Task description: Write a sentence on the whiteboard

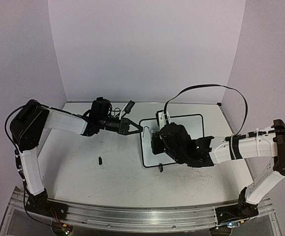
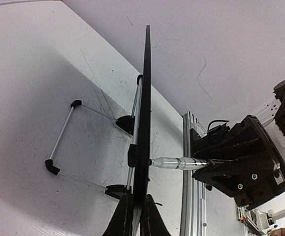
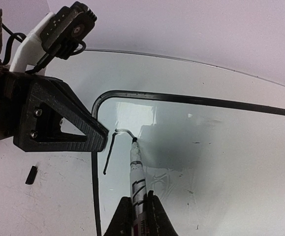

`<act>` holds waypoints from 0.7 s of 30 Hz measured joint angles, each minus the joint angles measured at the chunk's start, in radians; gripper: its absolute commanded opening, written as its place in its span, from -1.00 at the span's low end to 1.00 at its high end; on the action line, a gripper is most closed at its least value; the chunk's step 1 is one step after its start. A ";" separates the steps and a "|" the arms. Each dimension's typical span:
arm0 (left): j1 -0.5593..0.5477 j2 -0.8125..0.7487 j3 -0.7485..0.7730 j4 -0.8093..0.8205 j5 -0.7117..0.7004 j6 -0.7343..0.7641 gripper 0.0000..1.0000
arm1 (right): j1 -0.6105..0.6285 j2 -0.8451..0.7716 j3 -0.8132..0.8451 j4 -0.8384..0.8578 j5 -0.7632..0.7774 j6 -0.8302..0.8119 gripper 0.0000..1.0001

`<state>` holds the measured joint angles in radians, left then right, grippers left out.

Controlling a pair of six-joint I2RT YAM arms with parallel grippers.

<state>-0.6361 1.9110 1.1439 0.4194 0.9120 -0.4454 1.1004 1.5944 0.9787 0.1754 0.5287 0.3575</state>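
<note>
Small white rectangular whiteboard with a thin black frame, on the white surface, its left edge pinched in the closed left tool.

The right tool is clamped on a silver-and-black marker. The marker tip touches the board just beside the left tool, at the end of one hooked black stroke of the sentence. The right wrist view and the top external view show that stroke. The left wrist view shows the board edge-on, with its wire stand.
</note>
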 measured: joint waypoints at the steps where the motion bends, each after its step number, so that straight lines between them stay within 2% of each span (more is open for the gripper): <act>1: 0.000 0.000 0.000 0.000 0.000 0.000 -1.00 | 0.000 0.000 0.000 0.000 0.000 0.002 -1.00; 21: 0.000 0.000 0.000 0.000 0.000 0.000 -1.00 | 0.025 0.016 0.001 -0.014 -0.025 0.015 -1.00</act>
<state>-0.6357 1.9110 1.1439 0.4194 0.9120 -0.4454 1.1249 1.6108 0.9798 0.1612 0.5040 0.3725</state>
